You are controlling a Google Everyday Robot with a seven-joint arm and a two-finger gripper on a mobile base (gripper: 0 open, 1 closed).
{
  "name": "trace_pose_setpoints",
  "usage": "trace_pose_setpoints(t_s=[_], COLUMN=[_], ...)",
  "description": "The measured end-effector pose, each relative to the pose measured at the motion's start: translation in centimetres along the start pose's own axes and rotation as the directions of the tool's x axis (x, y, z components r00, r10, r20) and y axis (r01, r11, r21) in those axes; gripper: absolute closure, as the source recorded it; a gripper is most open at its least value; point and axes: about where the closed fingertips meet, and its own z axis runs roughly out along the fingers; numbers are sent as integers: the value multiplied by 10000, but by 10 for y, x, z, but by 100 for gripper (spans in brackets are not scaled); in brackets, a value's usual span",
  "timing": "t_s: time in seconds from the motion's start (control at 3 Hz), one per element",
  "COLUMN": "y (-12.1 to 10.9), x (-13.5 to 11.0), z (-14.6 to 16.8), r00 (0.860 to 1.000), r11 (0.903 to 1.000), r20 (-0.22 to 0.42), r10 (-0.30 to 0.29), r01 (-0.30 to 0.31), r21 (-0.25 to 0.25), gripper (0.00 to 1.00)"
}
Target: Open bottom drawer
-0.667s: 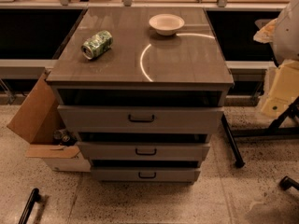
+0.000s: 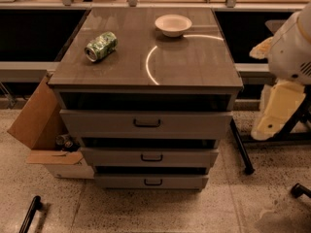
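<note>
The bottom drawer [image 2: 151, 181] is the lowest and narrowest of three grey fronts on the cabinet, with a small black bar handle [image 2: 153, 182] at its centre. It sits just above the floor, under the mid-sized drawer [image 2: 149, 157] and the tall top drawer [image 2: 146, 124]. My arm's white body [image 2: 291, 42] stands to the right of the cabinet. The cream gripper [image 2: 276, 111] hangs below it, beside the cabinet's right side at about the top drawer's height and well apart from the bottom handle.
On the cabinet top [image 2: 194, 67] lie a crushed green can [image 2: 101, 46] and a white bowl [image 2: 173, 24]. An open cardboard box [image 2: 41, 130] stands against the cabinet's left side. Black stand legs [image 2: 240, 149] run across the floor on the right. A black bar [image 2: 30, 213] lies at bottom left.
My arm at the right has moved down and a little to the left. The cabinet, the can and the bowl have not moved.
</note>
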Motion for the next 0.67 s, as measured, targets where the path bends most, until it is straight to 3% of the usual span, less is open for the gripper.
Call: trace_pose_setpoints(t_s=[0.33, 0.67], y=[22, 52], x=[-9, -23], z=[55, 113], r00=[9971, 9915], r11=[9974, 9825], r20=[759, 1295], r10=[-26, 93], r01=[81, 151], r21=[-722, -1858], gripper=[0, 0])
